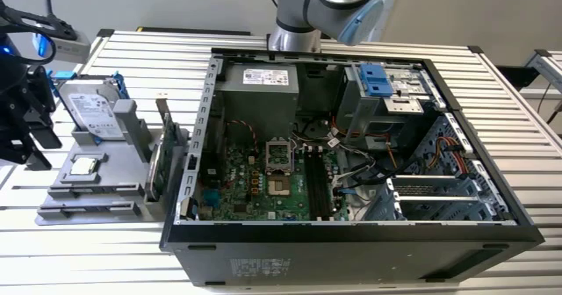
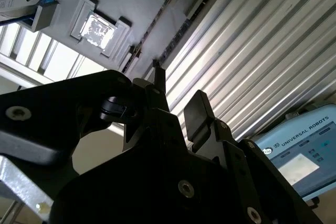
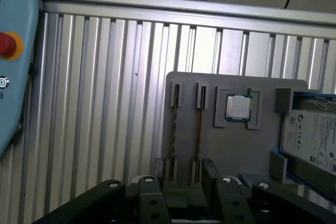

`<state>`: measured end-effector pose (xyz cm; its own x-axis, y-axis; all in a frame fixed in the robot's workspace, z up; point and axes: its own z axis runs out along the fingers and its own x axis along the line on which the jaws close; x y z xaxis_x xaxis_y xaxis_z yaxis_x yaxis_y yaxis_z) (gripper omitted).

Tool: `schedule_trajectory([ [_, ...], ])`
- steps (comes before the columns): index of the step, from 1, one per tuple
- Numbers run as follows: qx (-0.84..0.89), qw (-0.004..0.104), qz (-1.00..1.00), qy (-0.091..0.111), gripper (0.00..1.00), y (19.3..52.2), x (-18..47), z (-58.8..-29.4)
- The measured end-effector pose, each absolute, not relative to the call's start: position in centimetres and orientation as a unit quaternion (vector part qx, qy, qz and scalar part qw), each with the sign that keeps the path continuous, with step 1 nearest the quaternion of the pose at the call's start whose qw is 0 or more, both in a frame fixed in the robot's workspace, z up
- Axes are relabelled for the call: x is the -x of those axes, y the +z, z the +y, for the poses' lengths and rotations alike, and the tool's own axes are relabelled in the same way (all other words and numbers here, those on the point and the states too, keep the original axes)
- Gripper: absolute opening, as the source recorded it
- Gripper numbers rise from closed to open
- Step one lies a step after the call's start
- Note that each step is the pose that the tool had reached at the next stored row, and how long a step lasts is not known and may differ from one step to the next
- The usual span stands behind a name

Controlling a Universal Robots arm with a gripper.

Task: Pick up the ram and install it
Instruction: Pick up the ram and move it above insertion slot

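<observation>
Gripper hovers by the gray tray, jaws parted and holding nothing.
In the first wrist view the ram stands on edge in the tray slot beside the processor, not yet picked up. The open computer case sits at the exterior view's right of the tray, and a hard drive rests at the tray's far end.

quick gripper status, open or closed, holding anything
Gripper: open, holding nothing.
</observation>
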<state>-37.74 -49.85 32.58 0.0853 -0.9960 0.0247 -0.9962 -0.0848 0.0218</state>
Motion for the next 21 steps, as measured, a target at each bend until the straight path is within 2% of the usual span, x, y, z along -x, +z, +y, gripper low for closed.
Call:
schedule_trajectory([
  [15,-0.736,0.021,-0.676,0.006,1.00,31.6,37.7,-49.8],
  [21,-0.736,0.018,-0.676,0.009,1.00,31.0,37.8,-49.8],
])
